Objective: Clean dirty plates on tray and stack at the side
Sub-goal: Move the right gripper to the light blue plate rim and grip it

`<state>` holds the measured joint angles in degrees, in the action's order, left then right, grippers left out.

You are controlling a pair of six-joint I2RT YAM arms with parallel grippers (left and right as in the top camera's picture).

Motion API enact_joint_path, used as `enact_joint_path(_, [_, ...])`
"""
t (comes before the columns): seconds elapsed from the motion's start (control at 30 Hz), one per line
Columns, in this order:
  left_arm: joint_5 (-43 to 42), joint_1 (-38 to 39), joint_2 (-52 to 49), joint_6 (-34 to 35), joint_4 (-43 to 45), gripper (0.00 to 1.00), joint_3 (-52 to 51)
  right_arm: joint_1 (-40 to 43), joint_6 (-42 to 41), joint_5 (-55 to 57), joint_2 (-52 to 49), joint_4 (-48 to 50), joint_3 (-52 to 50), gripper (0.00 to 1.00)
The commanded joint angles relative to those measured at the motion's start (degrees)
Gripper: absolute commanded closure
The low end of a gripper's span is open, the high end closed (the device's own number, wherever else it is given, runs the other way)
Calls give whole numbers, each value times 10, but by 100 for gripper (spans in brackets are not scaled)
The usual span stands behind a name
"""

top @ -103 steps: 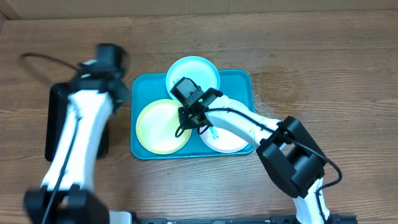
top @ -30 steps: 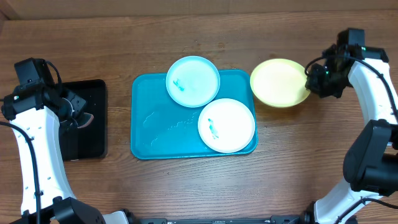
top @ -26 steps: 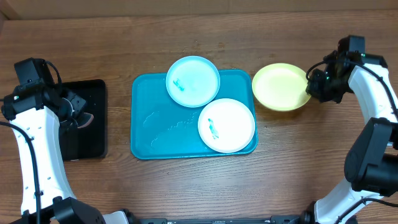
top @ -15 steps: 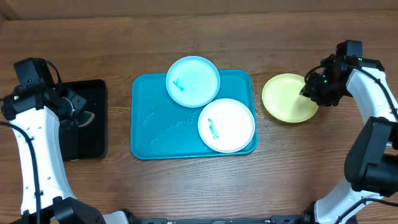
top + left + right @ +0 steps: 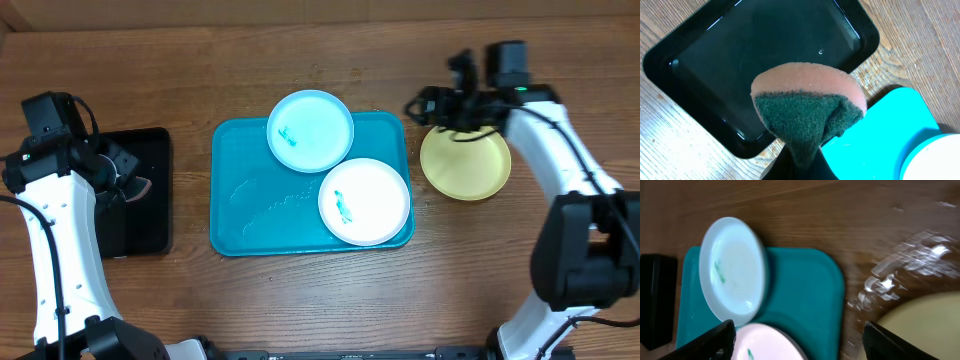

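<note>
The turquoise tray (image 5: 250,210) holds the pale blue plate (image 5: 310,131) at its far edge and the white plate (image 5: 364,201) at its near right; both carry green smears. On the bare table to the right of the tray lies the yellow-green plate (image 5: 466,163). My right gripper (image 5: 428,106) hovers open and empty by the tray's far right corner, just left of that plate's far rim. Its wrist view shows the pale blue plate (image 5: 732,270), white plate (image 5: 767,342) and tray (image 5: 805,290) between wide-spread fingers (image 5: 715,342). My left gripper (image 5: 800,162) is shut on a green-and-pink sponge (image 5: 807,107).
A narrow black tray (image 5: 150,215) lies left of the turquoise tray, and the sponge (image 5: 130,190) hangs over it. In the left wrist view the black tray (image 5: 740,60) looks wet. Damp streaks show on the wood near the yellow-green plate (image 5: 925,325).
My right gripper set the yellow-green plate down on the table right of the tray, opened, and swung left toward the tray's far right corner. The left arm moved a little and is now still.
</note>
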<state>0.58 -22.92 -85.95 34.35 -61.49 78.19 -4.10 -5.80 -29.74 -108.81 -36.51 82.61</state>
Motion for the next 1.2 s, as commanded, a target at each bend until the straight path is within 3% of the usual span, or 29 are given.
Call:
enact_joint_path(0.0, [-6,1,-4,-10,2,96,-2,-75,-37,96,-9,44,14,16])
enact_joint_path(0.27, [-6,1,-5,-10,0,96,-2,-193,-28,311,-98,169,14,14])
enact_joint_path(0.43, [-6,1,-6,-10,0,96,-2,-210,-28,312,-126,222,14,14])
enact_joint_path(0.67, [-6,1,-6,-12,0,96,-2,-211,-28,292,-166,229,14,25])
enact_joint_path(0.73, [-6,1,-6,-12,0,96,-2,-212,-28,288,-175,234,14,30])
enact_joint_path(0.9, [-6,1,-6,-12,0,96,-2,-222,-28,271,-180,248,14,59])
enact_joint_path(1.17, [-6,1,-6,-12,0,96,-2,-259,-28,271,-175,253,16,95])
